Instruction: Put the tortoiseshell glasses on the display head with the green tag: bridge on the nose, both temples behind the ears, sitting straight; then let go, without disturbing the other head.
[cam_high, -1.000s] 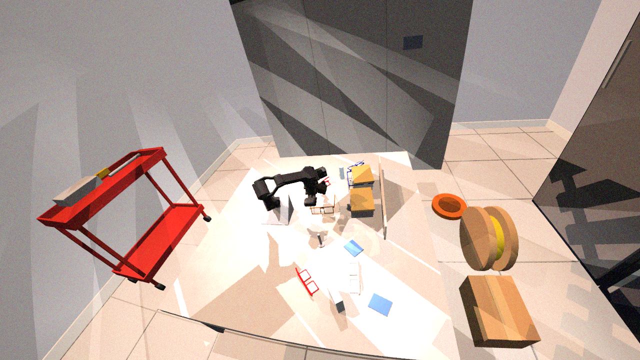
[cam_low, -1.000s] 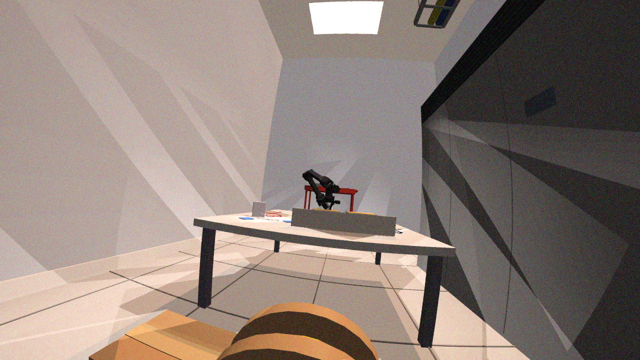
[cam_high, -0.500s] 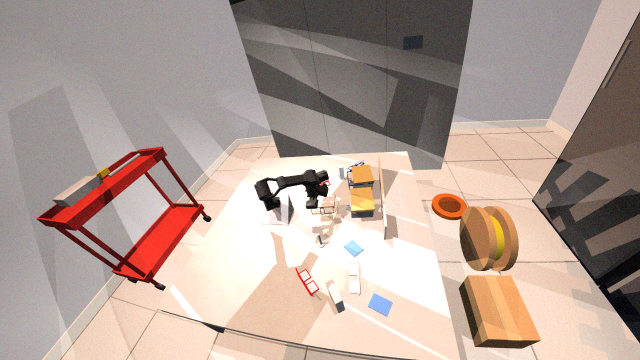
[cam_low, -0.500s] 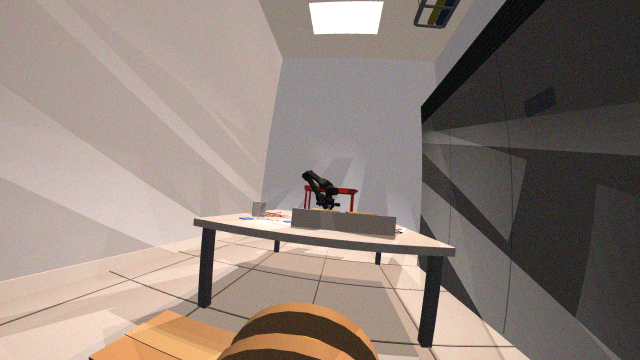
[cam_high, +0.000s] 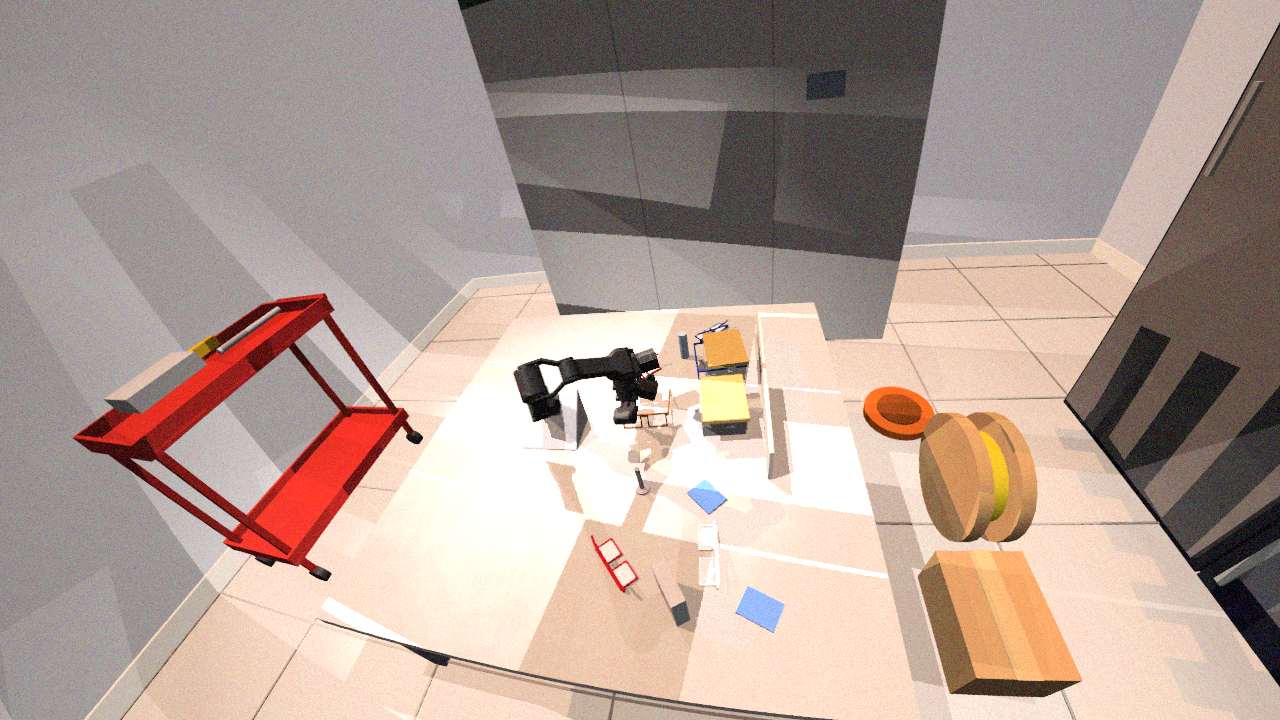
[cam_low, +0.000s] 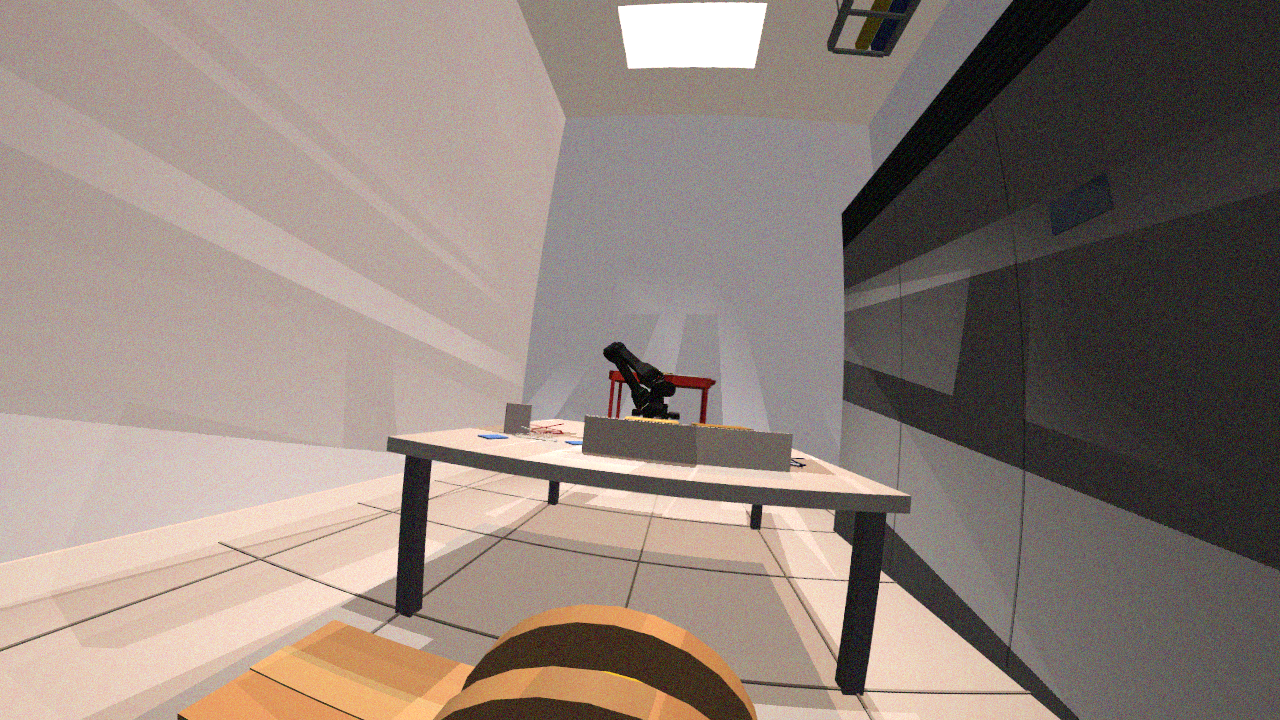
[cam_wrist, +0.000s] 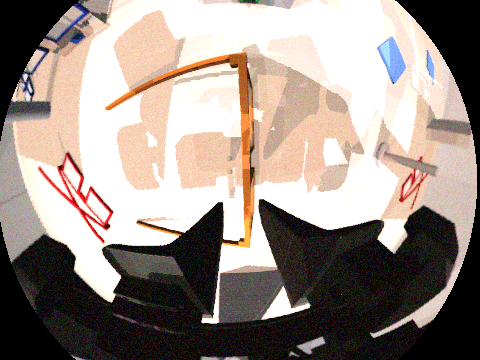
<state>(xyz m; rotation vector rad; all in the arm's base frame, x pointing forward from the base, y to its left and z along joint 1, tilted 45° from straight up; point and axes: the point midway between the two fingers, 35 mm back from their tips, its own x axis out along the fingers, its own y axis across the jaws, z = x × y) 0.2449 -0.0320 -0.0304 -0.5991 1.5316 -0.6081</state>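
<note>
The tortoiseshell glasses (cam_high: 669, 404) (cam_wrist: 245, 125) show orange-brown, with the front bar running away from the fingers and both temples pointing left in the wrist view. My gripper (cam_high: 637, 404) (cam_wrist: 240, 205) is partly open and holds nothing. The near end of the front bar shows in line with the gap between the fingertips; the height between them is hard to tell. A block-like display head (cam_high: 723, 400) with a yellow top stands past the glasses. A green tag (cam_wrist: 248, 1) shows at the top edge of the wrist view. The other head (cam_high: 725, 349) stands behind it, with blue glasses around it.
A long upright panel (cam_high: 765, 402) stands beside the heads. A thin post (cam_high: 640, 481) (cam_wrist: 410, 162), a grey cylinder (cam_high: 682, 345), red glasses (cam_wrist: 85, 200), white glasses, blue cards (cam_high: 707, 496) (cam_high: 759, 608) and a grey block (cam_high: 671, 597) are on the table.
</note>
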